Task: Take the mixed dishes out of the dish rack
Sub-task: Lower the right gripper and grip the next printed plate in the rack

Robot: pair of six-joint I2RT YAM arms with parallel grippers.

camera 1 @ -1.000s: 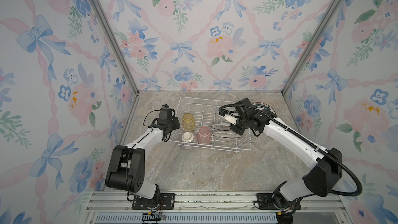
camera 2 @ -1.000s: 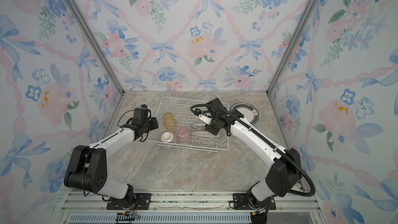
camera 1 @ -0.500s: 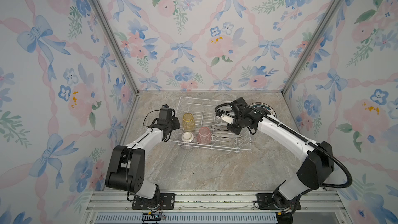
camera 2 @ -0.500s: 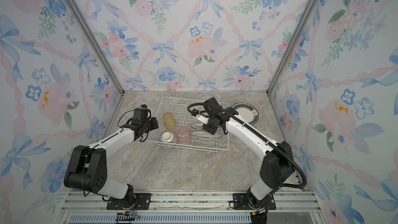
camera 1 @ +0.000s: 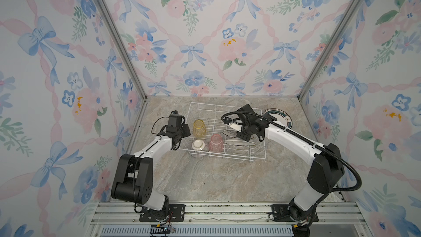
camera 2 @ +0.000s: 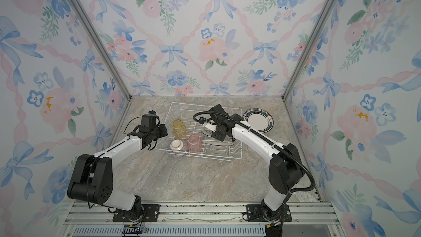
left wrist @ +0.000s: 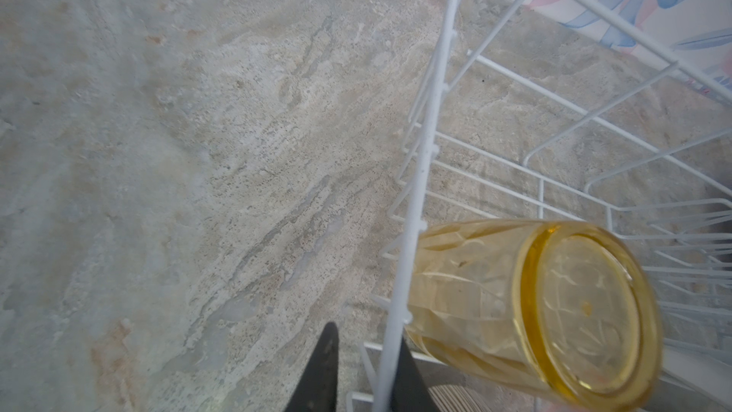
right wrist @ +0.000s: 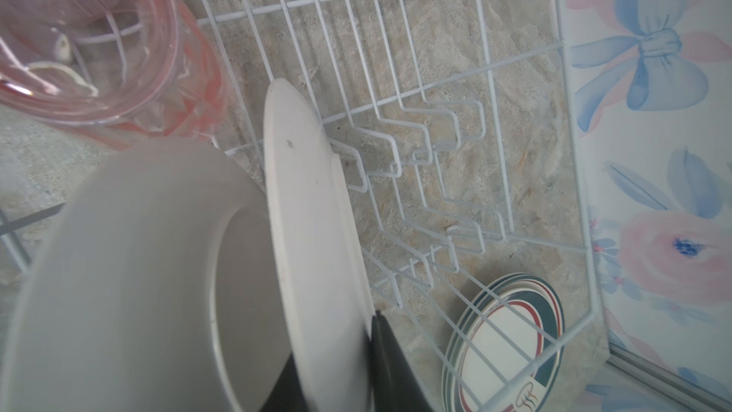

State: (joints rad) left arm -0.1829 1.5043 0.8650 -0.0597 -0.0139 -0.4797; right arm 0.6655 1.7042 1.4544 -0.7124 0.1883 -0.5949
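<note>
Dish rack (camera 1: 227, 131), a white wire basket on the marble-look tabletop (camera 1: 218, 178).

Left jaws (left wrist: 358, 374) straddle the rack's rim wire beside the upturned yellow translucent tumbler (left wrist: 534, 311). Right jaws (right wrist: 336, 366) are closing on an upright white plate (right wrist: 313, 231) in the slots; stacked dark-rimmed plates (camera 2: 258, 120) lie outside the rack beyond them.

both hands (left wrist: 358, 370) (right wrist: 336, 366) (arms extended) part open

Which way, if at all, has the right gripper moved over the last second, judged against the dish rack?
Yes. The right gripper has moved left, farther in over the dish rack, toward the pink tumbler.
</note>
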